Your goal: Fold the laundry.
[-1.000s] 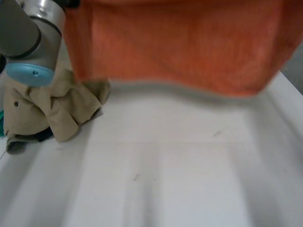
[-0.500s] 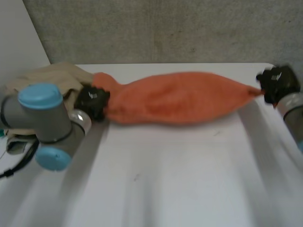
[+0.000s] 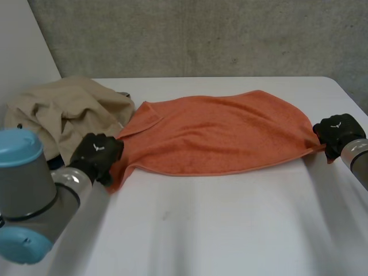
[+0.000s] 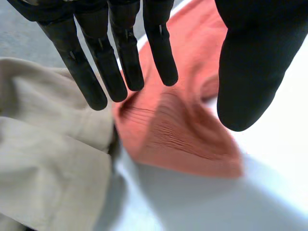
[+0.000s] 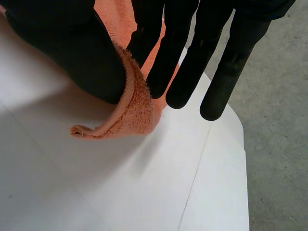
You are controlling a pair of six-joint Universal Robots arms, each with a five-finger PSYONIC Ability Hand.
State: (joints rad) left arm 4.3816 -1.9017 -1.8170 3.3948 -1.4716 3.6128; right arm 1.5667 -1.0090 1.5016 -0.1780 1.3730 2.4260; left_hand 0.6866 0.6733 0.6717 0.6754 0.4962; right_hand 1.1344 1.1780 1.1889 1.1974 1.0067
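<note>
Your orange towel lies spread on the counter. The left robot hand hovers over its left corner, fingers apart, while the right robot hand pinches its right corner. Beige clothes crowd the counter's left edge.

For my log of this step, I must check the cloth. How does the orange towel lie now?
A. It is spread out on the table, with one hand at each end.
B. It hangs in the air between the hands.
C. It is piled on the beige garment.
A: the orange towel lies spread on the white table, with the left hand at one corner and the right hand at the opposite end.
</note>
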